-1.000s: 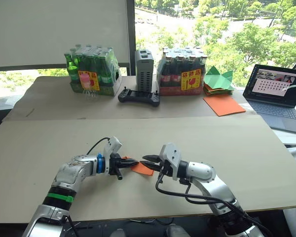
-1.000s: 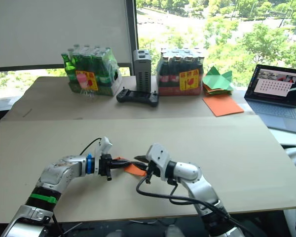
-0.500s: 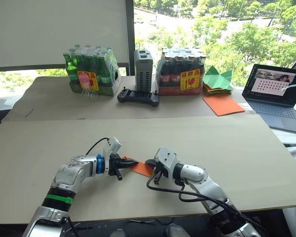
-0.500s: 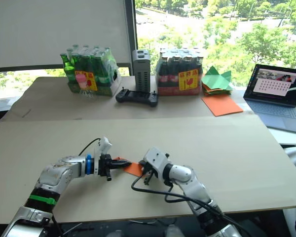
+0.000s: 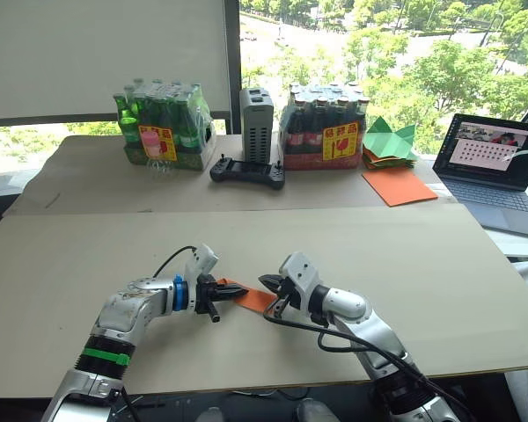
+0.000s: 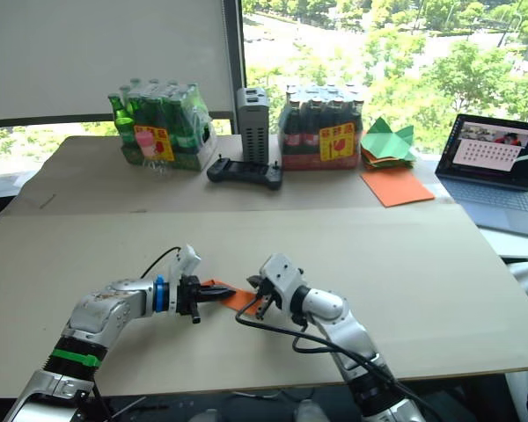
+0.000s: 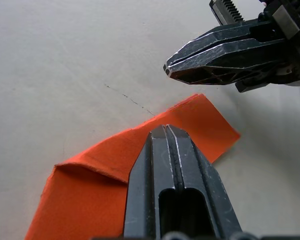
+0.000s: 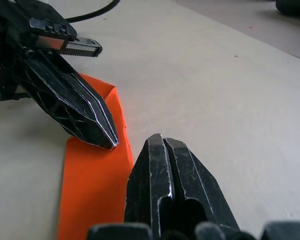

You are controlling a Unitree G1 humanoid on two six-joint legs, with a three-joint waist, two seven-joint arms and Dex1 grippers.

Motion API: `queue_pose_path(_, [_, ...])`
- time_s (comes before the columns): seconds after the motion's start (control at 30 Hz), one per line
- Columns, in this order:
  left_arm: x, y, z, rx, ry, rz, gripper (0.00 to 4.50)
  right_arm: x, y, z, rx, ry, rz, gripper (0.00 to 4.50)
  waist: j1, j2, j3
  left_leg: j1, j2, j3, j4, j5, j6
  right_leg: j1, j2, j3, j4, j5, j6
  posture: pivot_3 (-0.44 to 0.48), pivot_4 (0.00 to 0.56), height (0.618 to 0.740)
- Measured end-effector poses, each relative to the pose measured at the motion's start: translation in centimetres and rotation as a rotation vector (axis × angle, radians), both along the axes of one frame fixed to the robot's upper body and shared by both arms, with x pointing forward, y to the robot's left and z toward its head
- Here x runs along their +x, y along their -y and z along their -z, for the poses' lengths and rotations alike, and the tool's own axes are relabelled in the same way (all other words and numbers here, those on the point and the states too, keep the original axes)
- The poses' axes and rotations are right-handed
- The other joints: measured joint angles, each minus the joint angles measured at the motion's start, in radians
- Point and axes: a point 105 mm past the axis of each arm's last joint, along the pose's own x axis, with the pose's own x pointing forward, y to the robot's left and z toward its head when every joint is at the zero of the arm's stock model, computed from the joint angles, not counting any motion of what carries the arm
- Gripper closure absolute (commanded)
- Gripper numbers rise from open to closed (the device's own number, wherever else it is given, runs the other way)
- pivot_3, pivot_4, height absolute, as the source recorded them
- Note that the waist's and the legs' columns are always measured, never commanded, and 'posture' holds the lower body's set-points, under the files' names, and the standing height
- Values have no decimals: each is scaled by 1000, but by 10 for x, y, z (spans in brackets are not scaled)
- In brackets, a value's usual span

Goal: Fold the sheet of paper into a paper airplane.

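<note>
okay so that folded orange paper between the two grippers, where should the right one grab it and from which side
Probably the free end of the sheet of paper nearest the right gripper, coming in low from the robot's right. The paper lies nearly flat on the table, so one finger likely has to slide under that edge. The left gripper, fingers together, is over the other end.

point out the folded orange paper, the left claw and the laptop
folded orange paper point(image 7: 90, 175), left wrist view, on its flat upper layer
left claw point(image 5: 231, 289), left eye view, at its closed fingertips on the paper
laptop point(image 5: 491, 151), left eye view, on its screen
</note>
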Motion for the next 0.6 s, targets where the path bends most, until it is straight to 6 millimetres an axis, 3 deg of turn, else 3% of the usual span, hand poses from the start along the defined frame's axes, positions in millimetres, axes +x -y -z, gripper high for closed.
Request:
queue_pose_path(0.3, [0, 0, 0, 1, 0, -3, 4500, -9, 1, 20, -76, -36, -24, 4454, 0, 0, 0, 0, 0, 0, 0, 0, 0, 0, 0, 0, 0, 0, 0, 0, 150, 740])
queue_pose_path(0.6, [0, 1, 0, -10, -2, -14, 4500, -7, 3, 21, -76, -41, -7, 4454, 1, 0, 0, 0, 0, 0, 0, 0, 0, 0, 0, 0, 0, 0, 0, 0, 150, 740])
